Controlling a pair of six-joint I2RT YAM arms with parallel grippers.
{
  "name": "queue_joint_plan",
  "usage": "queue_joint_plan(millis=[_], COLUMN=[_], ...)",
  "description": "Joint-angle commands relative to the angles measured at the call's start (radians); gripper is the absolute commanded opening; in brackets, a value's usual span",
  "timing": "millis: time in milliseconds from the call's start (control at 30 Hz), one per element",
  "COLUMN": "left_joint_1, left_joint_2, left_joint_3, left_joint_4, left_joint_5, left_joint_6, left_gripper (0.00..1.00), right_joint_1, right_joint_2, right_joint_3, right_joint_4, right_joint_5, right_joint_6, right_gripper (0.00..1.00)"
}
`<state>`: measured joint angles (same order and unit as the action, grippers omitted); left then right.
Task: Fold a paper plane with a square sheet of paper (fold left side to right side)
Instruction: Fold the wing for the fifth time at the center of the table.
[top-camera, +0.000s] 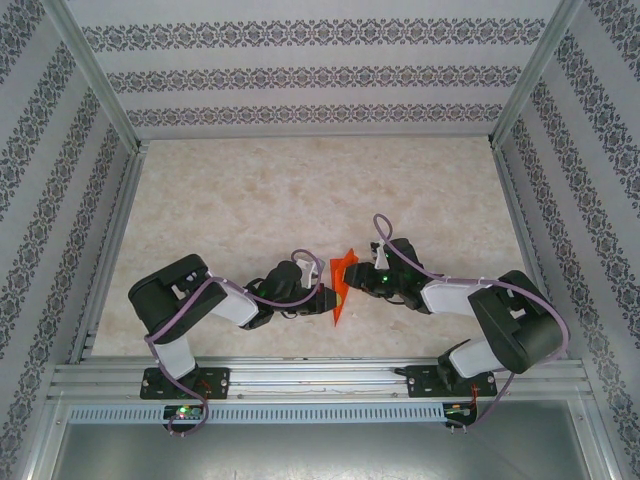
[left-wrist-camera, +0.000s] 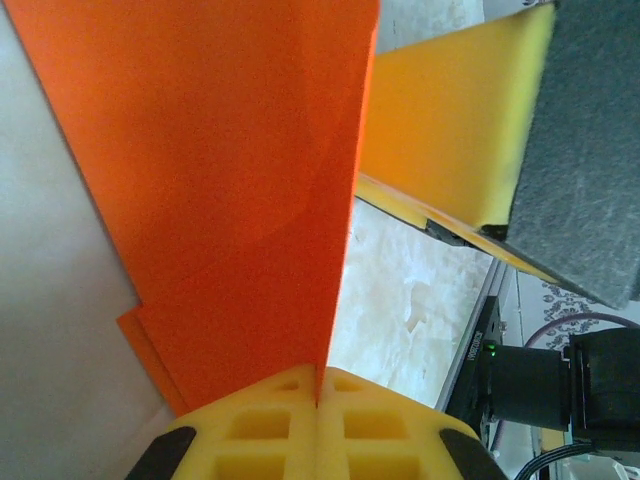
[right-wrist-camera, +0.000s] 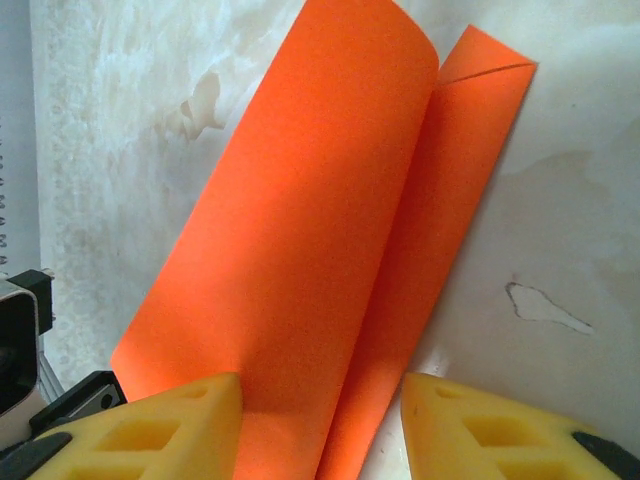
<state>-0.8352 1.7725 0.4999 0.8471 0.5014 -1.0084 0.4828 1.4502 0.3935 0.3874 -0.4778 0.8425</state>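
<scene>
**Spotter:** Your sheet of paper is at the near middle of the table, between the two arms. One layer is tilted up from the table. The other is lifted and curls over it, with the bend round and not yet creased.

**Coach:** So, as I judge it, you're midway through carrying one side across to the other. Line the lifted edge up with the free edge of the bottom layer before you press anything. If the edges are off, the crease sets crooked.

**Spotter:** Your left jaws are clenched on the paper. In the left wrist view the two yellow fingers meet with the lifted layer's edge pinched in the seam, and the sheet rises away from them.

**Coach:** Hold that pinch lightly and move it in an arc, not a drag, or you may slide the bottom layer along the table.

**Spotter:** Your right jaws are released, fingers well apart, with the paper running between them. I can't tell whether they touch it.

**Coach:** You could use them to pin the bottom layer near the bend, then sweep along it once the edges match.

**Spotter:** From above, your left arm and right arm both fold inward, elbows out to the sides, wrists nearly meeting at the paper.

**Coach:** That's crowded. Move one arm at a time, so the fingers don't clash.
</scene>
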Motion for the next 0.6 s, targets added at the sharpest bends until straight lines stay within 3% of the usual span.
queue_joint_plan(millis=[0, 567], left_joint_1=[0.019, 0.021], left_joint_2=[0.011, 0.044], left_joint_3=[-0.014, -0.024], left_joint_4=[0.073, 0.131], left_joint_5=[0.015, 0.011], left_joint_6=[-0.024, -0.057], left_gripper=[0.00, 0.00], right_joint_1=[0.013, 0.030], right_joint_2=[0.015, 0.039], right_joint_3=[0.025, 0.042], right_joint_4=[0.031, 0.036], right_joint_5=[0.021, 0.018], right_joint_6=[0.011, 0.011], right_gripper=[0.46, 0.45])
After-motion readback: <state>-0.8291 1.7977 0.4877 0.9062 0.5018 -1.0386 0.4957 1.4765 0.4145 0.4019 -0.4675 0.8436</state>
